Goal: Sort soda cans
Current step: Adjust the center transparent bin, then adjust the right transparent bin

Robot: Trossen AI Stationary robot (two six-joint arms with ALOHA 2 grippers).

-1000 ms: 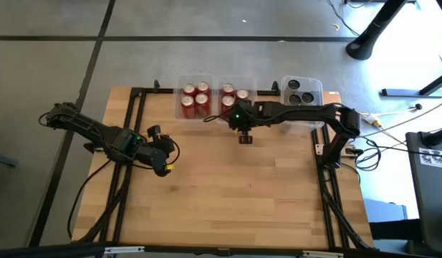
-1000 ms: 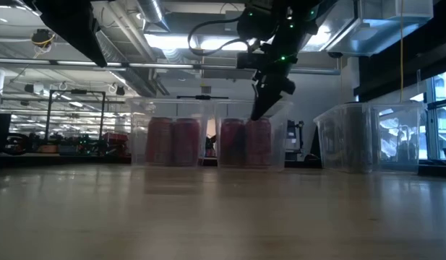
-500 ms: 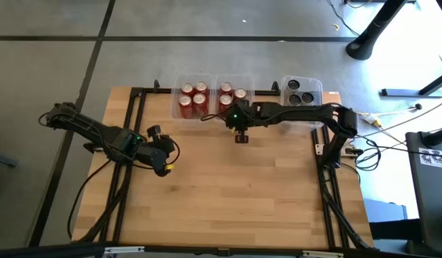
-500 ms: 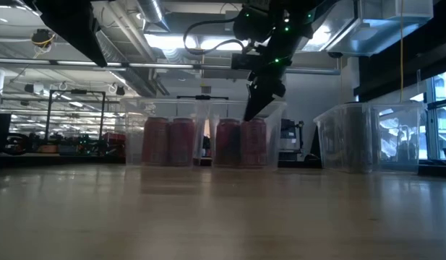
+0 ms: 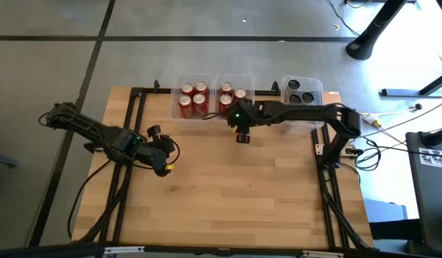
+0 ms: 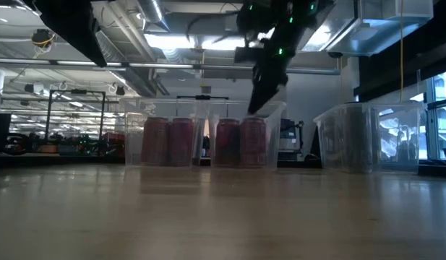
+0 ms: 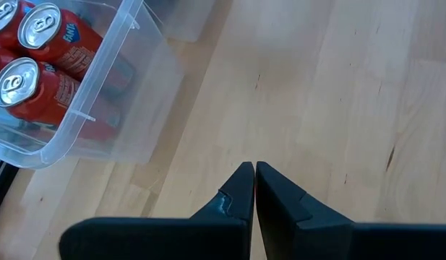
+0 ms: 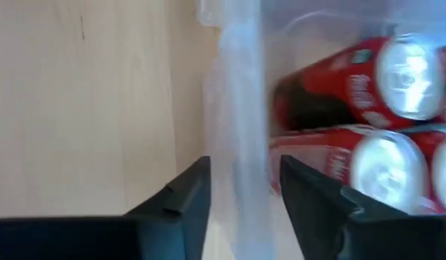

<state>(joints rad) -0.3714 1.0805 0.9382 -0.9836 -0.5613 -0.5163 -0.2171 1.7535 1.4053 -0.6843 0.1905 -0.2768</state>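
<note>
Red soda cans stand upright in two clear bins at the table's far edge: a left bin point(image 5: 193, 100) and a middle bin point(image 5: 233, 98), both also seen in the low view point(image 6: 241, 141). Black cans sit in a third bin point(image 5: 301, 91) farther right. My right gripper point(image 5: 238, 123) hangs open, pointing down over the middle bin's near wall point(image 8: 237, 108), which runs between its two fingers. My left gripper point(image 7: 254, 173) is shut and holds nothing. It hovers over bare wood at the table's left point(image 5: 163, 161), near the left bin point(image 7: 56, 72). My right gripper straddles the middle bin's near wall point(image 8: 237, 152) from above, one finger point(image 8: 309, 188) on the can side and one finger point(image 8: 183, 195) on the table side. Whether either finger touches the wall, I cannot tell.
The three bins sit in a row along the far edge. A black frame point(image 5: 138, 107) borders the table on the left and right. The wooden top point(image 5: 235, 193) between the arms and the near edge is bare.
My right gripper moved toward the table's left, and the two bins of red cans slid a little left and toward the far edge with it. The gripper then rose slightly and drifted back right. The bins stayed where they had slid.
</note>
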